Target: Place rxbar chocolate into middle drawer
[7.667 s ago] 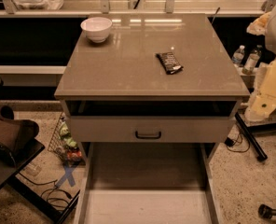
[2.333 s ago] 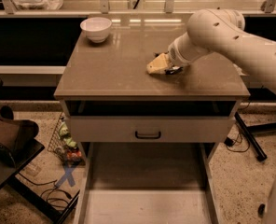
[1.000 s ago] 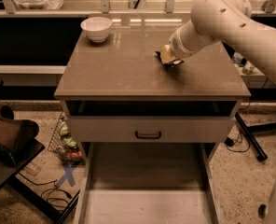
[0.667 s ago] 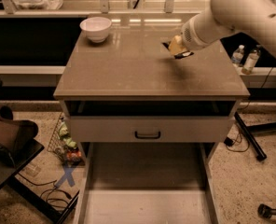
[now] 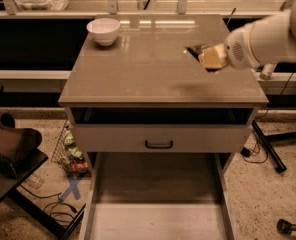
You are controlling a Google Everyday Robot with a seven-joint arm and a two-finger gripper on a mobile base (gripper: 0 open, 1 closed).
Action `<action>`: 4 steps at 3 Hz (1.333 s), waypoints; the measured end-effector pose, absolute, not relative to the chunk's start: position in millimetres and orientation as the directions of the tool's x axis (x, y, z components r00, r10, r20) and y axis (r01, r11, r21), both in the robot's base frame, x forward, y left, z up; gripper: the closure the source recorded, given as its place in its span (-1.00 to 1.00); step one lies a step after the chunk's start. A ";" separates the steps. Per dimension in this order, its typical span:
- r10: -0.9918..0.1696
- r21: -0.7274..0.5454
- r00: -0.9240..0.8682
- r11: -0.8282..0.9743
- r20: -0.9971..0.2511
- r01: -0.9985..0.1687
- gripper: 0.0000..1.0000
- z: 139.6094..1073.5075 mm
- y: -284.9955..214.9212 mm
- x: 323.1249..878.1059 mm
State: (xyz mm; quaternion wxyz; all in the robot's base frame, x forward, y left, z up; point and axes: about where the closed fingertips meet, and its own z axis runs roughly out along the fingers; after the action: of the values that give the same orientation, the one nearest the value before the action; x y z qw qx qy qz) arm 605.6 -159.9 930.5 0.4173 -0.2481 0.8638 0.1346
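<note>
My gripper (image 5: 211, 58) hangs above the right part of the cabinet top (image 5: 143, 71), at the end of the white arm that comes in from the right. It is shut on the rxbar chocolate (image 5: 194, 49), whose black wrapper sticks out to the left of the tan fingers (image 5: 213, 56). The bar is held clear of the top and casts a faint shadow below it. The middle drawer (image 5: 155, 223) stands pulled out at the bottom of the view, a wide tray with a pale floor and thin side walls, with nothing in it.
A white bowl (image 5: 103, 30) stands at the back left of the cabinet top. A drawer front with a small black handle (image 5: 159, 144) sits above the open tray. Clutter and cables (image 5: 70, 156) lie on the floor at left, and black stand legs (image 5: 268, 149) at right.
The gripper closed on the bar where it lay on the top, lifted it off the surface, and has carried it to the right.
</note>
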 end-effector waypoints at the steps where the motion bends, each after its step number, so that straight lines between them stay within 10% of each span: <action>1: -0.322 0.073 -0.512 0.789 -0.796 -0.610 1.00 888.5 -136.9 513.9; 4: -0.370 0.167 -0.590 0.730 -0.718 -0.662 1.00 769.8 -238.4 364.9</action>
State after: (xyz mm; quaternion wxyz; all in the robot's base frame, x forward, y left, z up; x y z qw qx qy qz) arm 364.9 -238.4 769.8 0.3409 -0.2984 0.8654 0.2142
